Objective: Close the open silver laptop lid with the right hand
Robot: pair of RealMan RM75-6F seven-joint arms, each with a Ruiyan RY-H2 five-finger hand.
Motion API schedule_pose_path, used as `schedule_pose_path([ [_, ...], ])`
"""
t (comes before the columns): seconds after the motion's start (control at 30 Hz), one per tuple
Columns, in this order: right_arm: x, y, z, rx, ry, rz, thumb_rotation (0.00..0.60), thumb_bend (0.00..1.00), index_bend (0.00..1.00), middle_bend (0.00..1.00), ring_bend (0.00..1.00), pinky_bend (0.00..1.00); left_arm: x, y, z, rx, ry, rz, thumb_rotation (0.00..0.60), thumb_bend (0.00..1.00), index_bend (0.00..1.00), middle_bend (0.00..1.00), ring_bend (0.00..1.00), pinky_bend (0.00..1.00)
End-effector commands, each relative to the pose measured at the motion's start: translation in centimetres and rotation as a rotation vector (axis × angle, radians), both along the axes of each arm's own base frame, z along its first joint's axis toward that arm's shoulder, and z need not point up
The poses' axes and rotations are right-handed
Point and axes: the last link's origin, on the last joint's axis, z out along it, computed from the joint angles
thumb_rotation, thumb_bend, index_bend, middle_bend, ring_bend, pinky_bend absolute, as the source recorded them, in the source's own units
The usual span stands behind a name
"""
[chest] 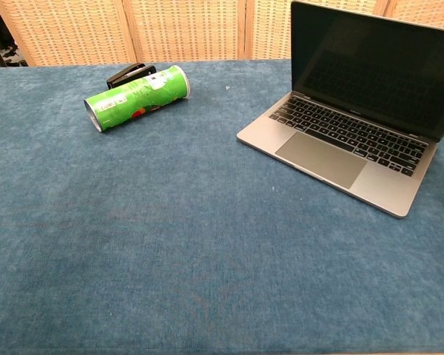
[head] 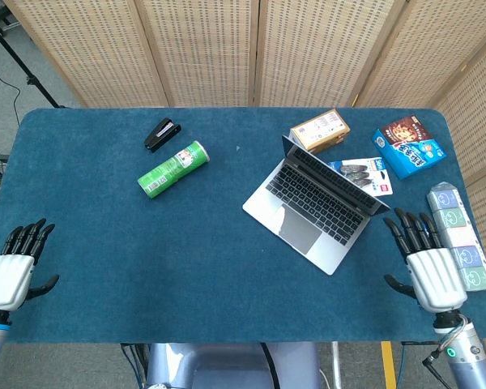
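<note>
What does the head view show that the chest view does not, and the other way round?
Only the head view shows both hands, the left hand and the right hand, each open near the table's near edge, plus the snack boxes behind and right of the laptop. Only the chest view shows the laptop's dark screen face on. Both show the open silver laptop, the green can lying on its side, the black stapler and the blue table.
</note>
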Motion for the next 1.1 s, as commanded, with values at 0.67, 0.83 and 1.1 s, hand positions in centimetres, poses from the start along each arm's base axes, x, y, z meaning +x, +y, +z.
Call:
schedule_pose_path([
  [0.67,7.7,-7.8,-3.6,0.136,-0.025,0.077,0.6,0.13,0.0,0.0,0.0,0.0,0.4,-0.2,-0.5,-0.02,0.004,-0.026,0.6,0.23,0.0,0.0,0.0,0.0],
  [0.83,8.3,-9.1,-3.7,0.145,-0.026,0.065,0.6,0.13,0.0,0.0,0.0,0.0,0.4,-0.1,-0.7,-0.03,0.007,-0.029,0.6,0.23,0.0,0.0,0.0,0.0],
  [1.1,9.4,-10.6,-4.1,0.163,-0.022,0.063,0.6,0.13,0.0,0.0,0.0,0.0,0.6,-0.2,-0.9,-0.042,0.01,-0.035,0.6,0.23,0.0,0.0,0.0,0.0],
])
